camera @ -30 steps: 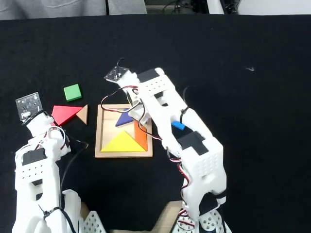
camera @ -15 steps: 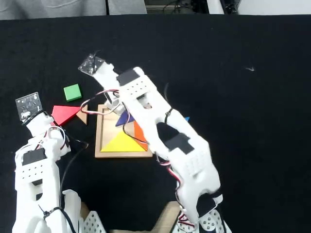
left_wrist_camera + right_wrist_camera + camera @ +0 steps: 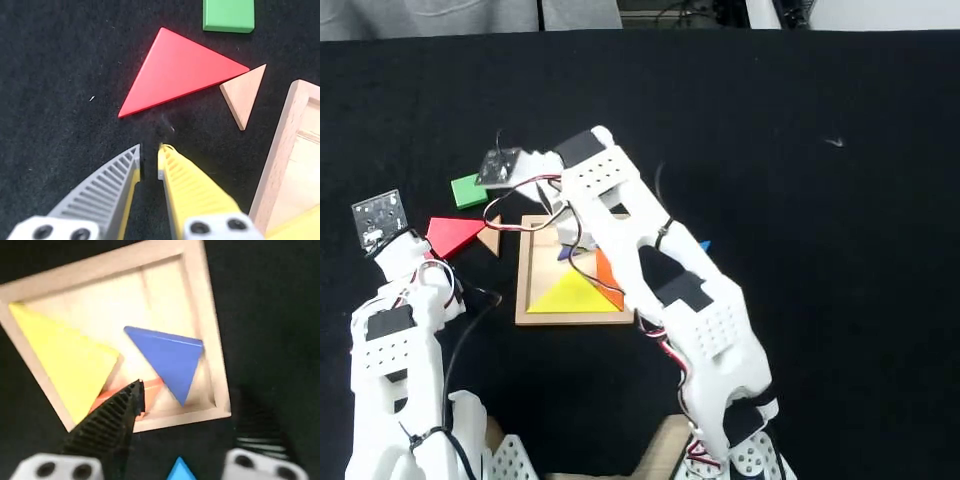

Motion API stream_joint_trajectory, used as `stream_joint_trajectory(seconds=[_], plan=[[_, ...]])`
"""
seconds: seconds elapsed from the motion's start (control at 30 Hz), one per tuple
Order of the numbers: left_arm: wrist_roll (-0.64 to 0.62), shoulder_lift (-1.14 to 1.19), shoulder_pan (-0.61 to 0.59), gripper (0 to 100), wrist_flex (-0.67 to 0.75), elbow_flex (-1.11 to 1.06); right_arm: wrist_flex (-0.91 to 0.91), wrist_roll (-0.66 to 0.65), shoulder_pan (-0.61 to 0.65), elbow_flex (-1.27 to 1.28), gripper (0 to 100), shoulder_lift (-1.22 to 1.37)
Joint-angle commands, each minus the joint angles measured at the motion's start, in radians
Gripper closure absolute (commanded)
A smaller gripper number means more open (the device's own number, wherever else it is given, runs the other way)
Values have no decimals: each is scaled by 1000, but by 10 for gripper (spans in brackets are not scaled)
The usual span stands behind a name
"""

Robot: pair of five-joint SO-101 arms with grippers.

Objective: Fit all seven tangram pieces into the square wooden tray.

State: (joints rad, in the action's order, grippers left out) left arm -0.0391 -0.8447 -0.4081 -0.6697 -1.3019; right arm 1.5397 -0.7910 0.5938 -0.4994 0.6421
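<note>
The wooden tray (image 3: 525, 300), left of the table's middle, is occupied by the yellow triangle (image 3: 570, 293), orange piece (image 3: 610, 280) and blue triangle (image 3: 167, 357). The red triangle (image 3: 175, 72), wooden triangle (image 3: 245, 95) and green square (image 3: 228, 15) are laid toward the table's left edge. The right gripper (image 3: 192, 397) is held apparently spread above the tray; the left gripper (image 3: 149, 150) is pinched closed, empty.

black table cloth (image 3: 840, 260), a small pale speck (image 3: 833, 142) on it, grey fabric (image 3: 470, 15) beyond

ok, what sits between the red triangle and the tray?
The small plain wooden triangle, close by the red triangle and apart from the tray rim. The left wrist view shows it.
</note>
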Motion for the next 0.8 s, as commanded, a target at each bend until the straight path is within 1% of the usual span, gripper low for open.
stream_joint_trajectory(seconds=[0.0,0.2,0.3,0.43,0.6,0.77], plan=[[-3,-21,-5,927,20,5,6,-110,17,2,686,-15],[-3,-21,-5,927,20,5,3,-258,64,45,694,-15],[-3,-21,-5,927,20,5,-55,-302,81,107,695,-15],[-3,-21,-5,927,20,5,-132,-308,78,154,695,-15],[-3,-21,-5,927,20,4,-141,-308,75,165,700,-13],[-2,-21,-5,927,20,2,-137,-302,60,165,784,-13]])
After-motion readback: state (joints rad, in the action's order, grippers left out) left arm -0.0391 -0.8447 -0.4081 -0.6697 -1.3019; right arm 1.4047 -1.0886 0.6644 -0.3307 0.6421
